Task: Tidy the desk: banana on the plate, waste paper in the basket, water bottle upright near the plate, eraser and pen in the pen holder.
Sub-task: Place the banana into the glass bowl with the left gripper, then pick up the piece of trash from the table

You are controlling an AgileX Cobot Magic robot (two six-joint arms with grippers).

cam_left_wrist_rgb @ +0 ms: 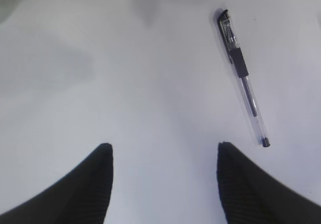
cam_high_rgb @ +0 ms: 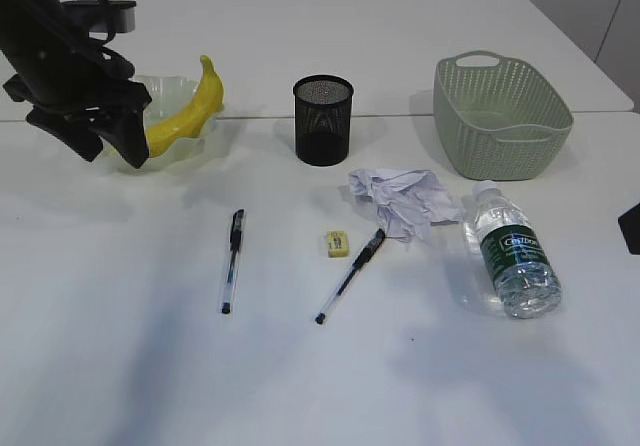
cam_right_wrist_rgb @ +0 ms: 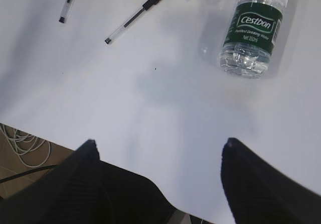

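A yellow banana is seen lying in the pale plate at the upper left. A black mesh pen holder stands upright at the upper centre, with a green basket at the upper right. Crumpled white paper lies right of centre, beside a clear water bottle laid on its side. A small yellow eraser lies between two pens, the left pen and the right pen.

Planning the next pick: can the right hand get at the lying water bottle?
Probably yes: the right hand is open and empty, and bare table lies between it and the water bottle.
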